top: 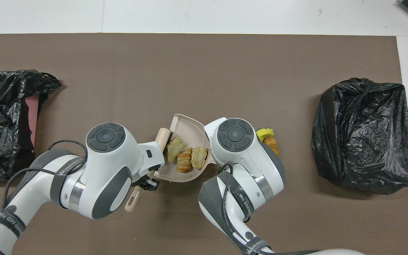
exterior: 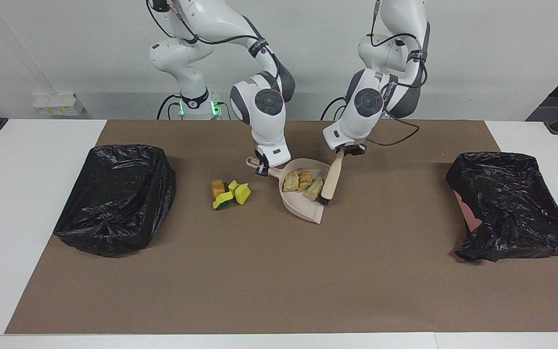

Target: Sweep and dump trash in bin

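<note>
A beige dustpan (exterior: 308,211) lies mid-mat and holds three golden-tan bread-like chunks (exterior: 303,183). My right gripper (exterior: 261,168) is shut on the dustpan's handle. My left gripper (exterior: 348,150) is shut on the handle of a beige brush (exterior: 332,179), whose bristle end rests in the pan beside the chunks. More trash (exterior: 230,193) lies on the mat beside the pan, toward the right arm's end: yellow-and-green sponge pieces and one brown lump. In the overhead view the pan (top: 182,124), brush (top: 162,136) and chunks (top: 186,157) show, and my right arm covers most of the loose pile (top: 266,134). The brown lump shows.
A bin lined with a black bag (exterior: 114,198) stands at the right arm's end of the brown mat. A second black-bagged bin (exterior: 511,203), with pink showing at its side, stands at the left arm's end. The mat (exterior: 279,281) lies on a white table.
</note>
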Motion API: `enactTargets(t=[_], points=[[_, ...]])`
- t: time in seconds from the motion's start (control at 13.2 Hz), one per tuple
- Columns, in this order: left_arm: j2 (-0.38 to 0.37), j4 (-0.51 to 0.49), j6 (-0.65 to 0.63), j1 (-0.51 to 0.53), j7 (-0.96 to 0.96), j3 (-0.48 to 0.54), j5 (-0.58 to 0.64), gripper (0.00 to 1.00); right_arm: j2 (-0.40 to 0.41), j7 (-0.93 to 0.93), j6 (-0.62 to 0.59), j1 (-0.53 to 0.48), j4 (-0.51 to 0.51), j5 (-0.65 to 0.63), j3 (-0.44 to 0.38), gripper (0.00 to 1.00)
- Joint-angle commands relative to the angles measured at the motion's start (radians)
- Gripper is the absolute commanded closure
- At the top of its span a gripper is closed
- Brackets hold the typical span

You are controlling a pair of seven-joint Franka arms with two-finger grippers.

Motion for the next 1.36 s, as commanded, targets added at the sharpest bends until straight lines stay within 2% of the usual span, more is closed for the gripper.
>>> enactTargets(t=[0.0, 0.3, 0.45, 0.61, 0.83, 1.06, 1.29], points=[[-0.035, 0.024, -0.036, -0.002, -0.064, 0.016, -0.007, 1.0, -0.029, 0.016, 0.016, -0.002, -0.035, -0.006, 0.004, 1.0], [-0.041, 0.023, -0.041, 0.011, -0.108, 0.019, 0.055, 1.0, -0.027, 0.016, 0.002, -0.004, -0.023, -0.006, 0.002, 1.0], [-0.07, 0.015, -0.067, 0.014, -0.188, 0.021, 0.103, 1.0, -0.038, 0.007, -0.042, -0.023, -0.008, -0.006, 0.001, 1.0], [-0.103, -0.02, -0.078, 0.014, -0.324, 0.017, 0.106, 1.0, -0.068, 0.004, -0.089, -0.043, 0.001, -0.006, 0.001, 1.0], [-0.161, -0.112, -0.049, -0.012, -0.386, 0.008, 0.103, 1.0, -0.148, -0.001, -0.162, -0.103, -0.002, -0.008, -0.001, 1.0], [-0.271, -0.262, 0.022, -0.106, -0.459, 0.008, 0.062, 1.0, -0.239, -0.006, -0.241, -0.177, -0.002, -0.017, -0.002, 1.0], [-0.296, -0.317, 0.054, -0.235, -0.609, 0.005, 0.008, 1.0, -0.335, 0.007, -0.344, -0.284, -0.005, -0.066, -0.004, 1.0]])
